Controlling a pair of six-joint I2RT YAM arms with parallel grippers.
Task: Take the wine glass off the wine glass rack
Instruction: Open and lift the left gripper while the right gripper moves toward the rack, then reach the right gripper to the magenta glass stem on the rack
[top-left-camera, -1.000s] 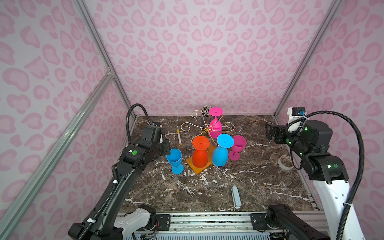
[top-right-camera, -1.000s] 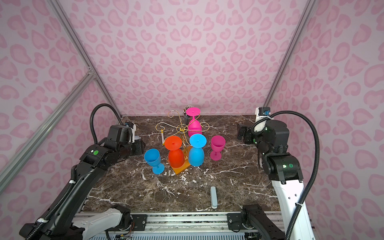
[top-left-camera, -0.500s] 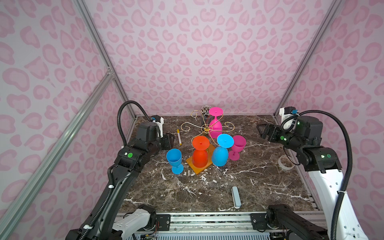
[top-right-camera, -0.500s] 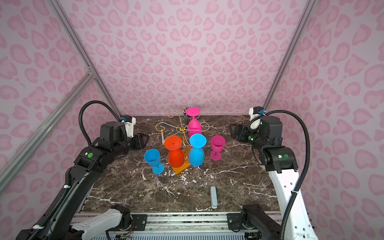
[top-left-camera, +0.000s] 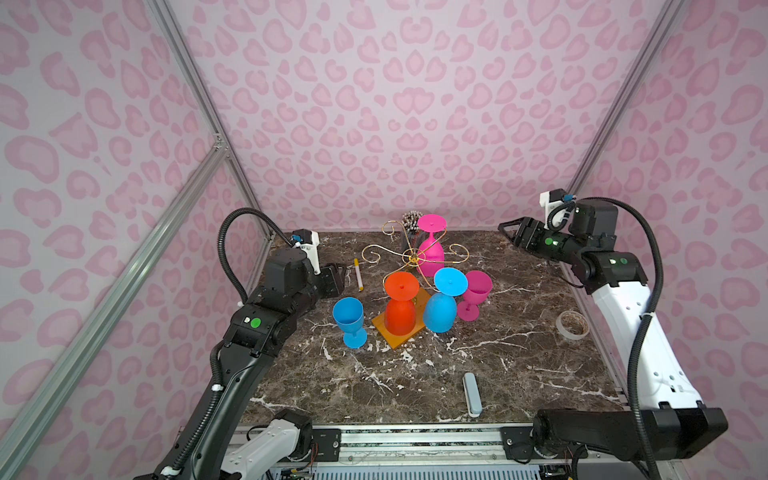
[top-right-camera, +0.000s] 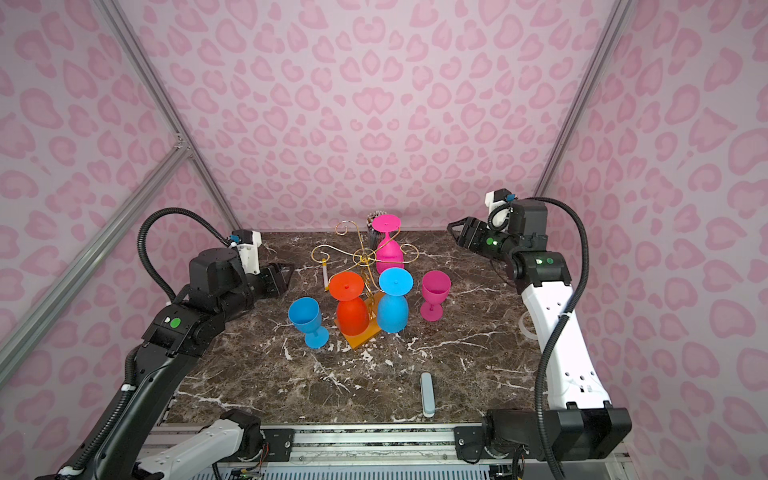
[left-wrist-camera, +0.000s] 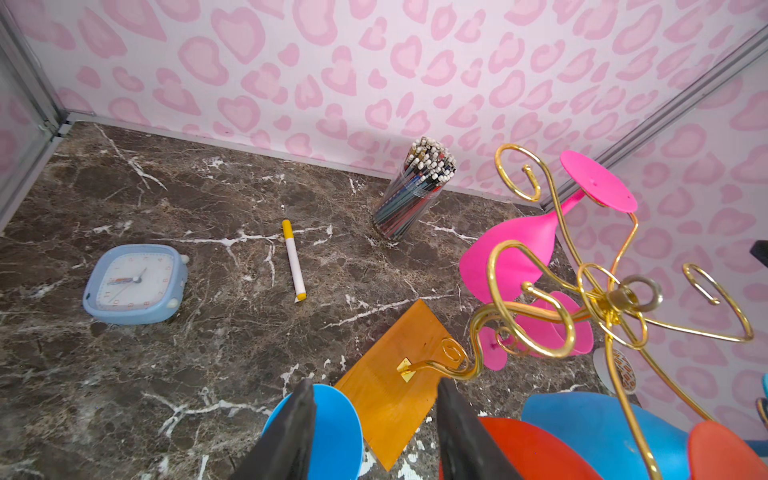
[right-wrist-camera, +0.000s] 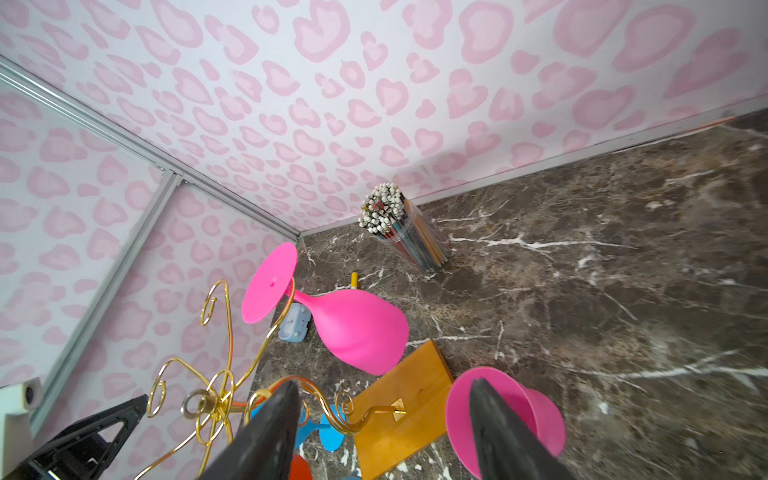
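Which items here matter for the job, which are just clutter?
Job: wine glass rack, hanging pink glass, hanging orange glass, hanging blue glass.
Lying about: pencil cup, marker, clock, tape roll, grey case, standing blue glass, standing magenta glass.

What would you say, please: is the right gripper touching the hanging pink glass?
Apart. In a top view the right gripper hovers near the back right corner, with bare marble plainly visible between it and the hanging pink glass.

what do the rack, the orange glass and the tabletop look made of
Wine glass rack: thin bent wire, shiny gold, likely metal; its base looks like smooth orange-brown wood. Orange glass: opaque, matte, even colour, probably plastic. Tabletop: dark brown with white veins, marble or a marble-look sheet.
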